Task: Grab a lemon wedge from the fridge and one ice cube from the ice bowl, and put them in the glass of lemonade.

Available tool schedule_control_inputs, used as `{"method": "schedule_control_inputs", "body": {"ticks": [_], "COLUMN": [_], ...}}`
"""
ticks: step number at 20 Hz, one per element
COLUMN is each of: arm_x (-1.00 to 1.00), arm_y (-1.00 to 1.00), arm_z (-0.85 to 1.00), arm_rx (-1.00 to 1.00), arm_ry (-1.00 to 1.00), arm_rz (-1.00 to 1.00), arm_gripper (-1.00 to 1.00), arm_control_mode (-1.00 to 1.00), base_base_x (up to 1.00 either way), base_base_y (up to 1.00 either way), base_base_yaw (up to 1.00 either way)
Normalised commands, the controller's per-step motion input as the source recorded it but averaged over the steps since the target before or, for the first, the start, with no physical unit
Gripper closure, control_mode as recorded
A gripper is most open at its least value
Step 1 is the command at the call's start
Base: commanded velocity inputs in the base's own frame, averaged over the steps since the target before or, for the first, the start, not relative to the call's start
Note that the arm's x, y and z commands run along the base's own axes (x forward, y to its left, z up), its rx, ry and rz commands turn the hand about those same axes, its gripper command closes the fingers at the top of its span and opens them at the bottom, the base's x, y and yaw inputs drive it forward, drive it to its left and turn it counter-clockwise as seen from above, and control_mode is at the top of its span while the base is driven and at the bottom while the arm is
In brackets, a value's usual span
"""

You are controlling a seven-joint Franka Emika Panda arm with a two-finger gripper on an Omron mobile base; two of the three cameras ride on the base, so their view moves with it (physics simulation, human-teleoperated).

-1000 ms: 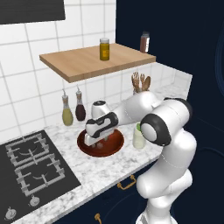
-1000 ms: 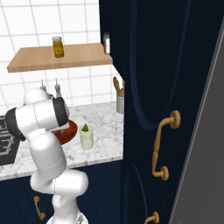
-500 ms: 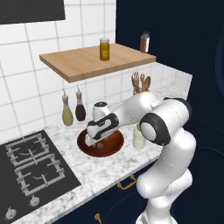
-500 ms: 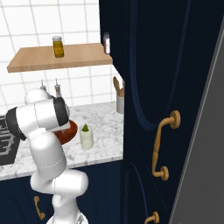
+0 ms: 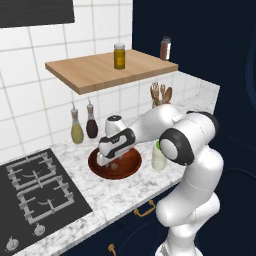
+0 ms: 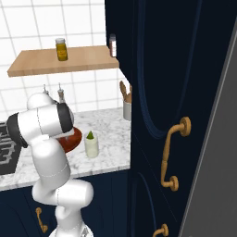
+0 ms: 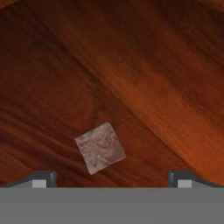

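The ice bowl (image 5: 125, 167), a wide reddish-brown wooden dish, sits on the marble counter; its rim (image 6: 74, 139) peeks past my arm. My gripper (image 5: 103, 161) hangs low inside it, pointing down, and stands open. In the hand view the gripper (image 7: 111, 181) has its fingertips (image 7: 41, 179) wide apart over the bowl's floor. One clear ice cube (image 7: 99, 147) lies between and just ahead of them, untouched. The glass of lemonade (image 5: 159, 157) stands just right of the bowl. A small yellow-green lemon wedge (image 6: 90, 135) sits at the top of the glass (image 6: 91, 147).
A black gas hob (image 5: 35, 185) lies left of the bowl. Two bottles (image 5: 76, 131) stand at the wall. A wooden shelf (image 5: 100, 72) with a jar (image 5: 119, 56) hangs above. A utensil crock (image 6: 126, 109) stands by the tall navy cabinet (image 6: 152, 92) with gold handles (image 6: 173, 157).
My hand has sunk a little lower into the ice bowl. The glass and the bowl stay where they were.
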Motion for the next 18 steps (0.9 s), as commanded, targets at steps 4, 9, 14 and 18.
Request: {"method": "schedule_control_inputs", "body": {"ticks": [4, 9, 14, 18], "arm_x": [0.04, 0.15, 0.0, 0.08], "arm_y": [0.02, 0.0, 0.05, 0.17], "arm_z": [0.02, 0.0, 0.0, 0.0], "arm_rx": [0.0, 0.0, 0.0, 0.0], "arm_ry": [-0.01, 0.0, 0.0, 0.0], "arm_rz": [0.0, 0.0, 0.0, 0.0], "arm_gripper": [-1.0, -1.0, -1.0, -1.0], "arm_control_mode": [-1.0, -1.0, -1.0, -1.0], "base_base_x": [0.0, 0.0, 0.0, 0.0], "base_base_y": [0.0, 0.0, 0.0, 0.0], "base_base_yaw": [0.0, 0.0, 0.0, 0.0]}}
